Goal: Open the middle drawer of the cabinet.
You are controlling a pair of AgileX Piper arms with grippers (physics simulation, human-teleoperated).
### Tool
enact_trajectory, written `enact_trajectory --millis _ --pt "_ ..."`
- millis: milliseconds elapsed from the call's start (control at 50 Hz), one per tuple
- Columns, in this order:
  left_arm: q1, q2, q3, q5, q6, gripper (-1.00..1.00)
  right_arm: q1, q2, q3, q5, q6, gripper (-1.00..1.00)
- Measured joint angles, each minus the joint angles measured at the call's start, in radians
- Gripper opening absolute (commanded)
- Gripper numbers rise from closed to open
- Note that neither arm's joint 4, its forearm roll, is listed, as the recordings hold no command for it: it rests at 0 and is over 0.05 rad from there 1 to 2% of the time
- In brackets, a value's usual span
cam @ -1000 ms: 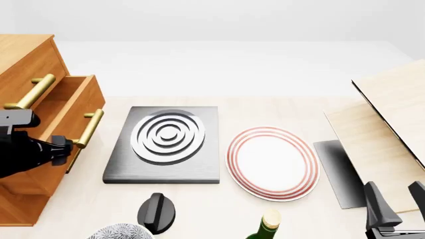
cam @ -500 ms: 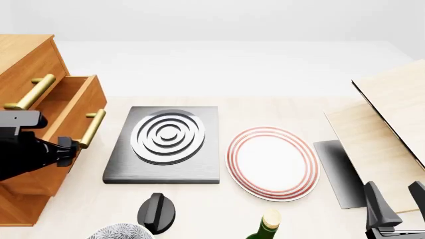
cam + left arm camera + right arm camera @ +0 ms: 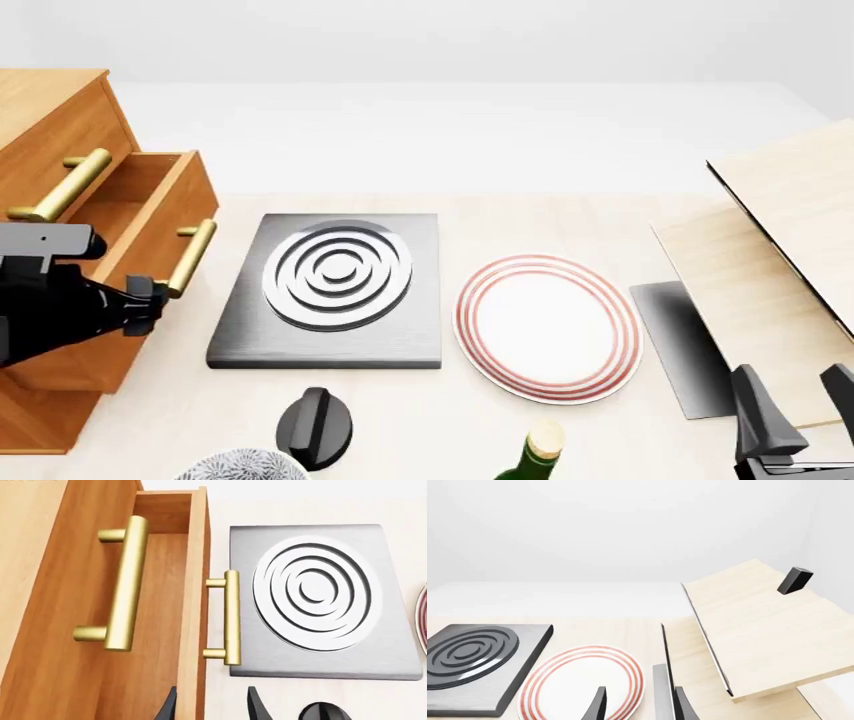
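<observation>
The cabinet (image 3: 54, 110) stands at the table's left edge. Its middle drawer (image 3: 171, 200) is pulled partly out, with its brass handle (image 3: 191, 258) facing the table's middle. The top drawer's handle (image 3: 60, 185) sits further back on a closed front. My left gripper (image 3: 144, 300) is open beside the near end of the middle drawer's handle. In the left wrist view its fingertips (image 3: 168, 707) straddle the drawer front's edge (image 3: 193, 605), short of the handle (image 3: 231, 617). My right gripper (image 3: 797, 395) is open and empty at the near right, and it also shows in the right wrist view (image 3: 637, 705).
A grey slab with a ringed burner (image 3: 334, 290) lies right of the drawer. A red-rimmed plate (image 3: 547, 325) lies mid-table. A black knob (image 3: 314, 425), a patterned bowl (image 3: 240, 468) and a green bottle (image 3: 534, 455) sit at the near edge. A pale tilted board (image 3: 787, 250) stands at the right.
The middle drawer has slid a little further out of the cabinet, and my left gripper has moved right with it. The right arm has not moved.
</observation>
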Motion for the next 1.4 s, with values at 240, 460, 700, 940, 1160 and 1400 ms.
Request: enact_trajectory --millis 240,460,700,940,1160,1400 --pt "-0.009 0.003 0.002 -0.007 0.001 1.0 0.0 0.0 0.0 0.0 0.0 1.0" --pt "-0.031 0.003 -0.002 0.003 0.0 1.0 0.0 0.0 0.0 0.0 0.0 1.0" --pt "-0.06 0.001 -0.006 0.018 0.002 1.0 0.0 0.0 0.0 0.0 0.0 1.0" --pt "-0.068 -0.004 -0.008 0.029 0.011 1.0 0.0 0.0 0.0 0.0 0.0 1.0" --pt "-0.077 -0.013 -0.008 0.043 0.021 1.0 0.0 0.0 0.0 0.0 0.0 1.0" --pt "-0.093 -0.024 -0.013 0.062 0.03 1.0 0.0 0.0 0.0 0.0 0.0 1.0"
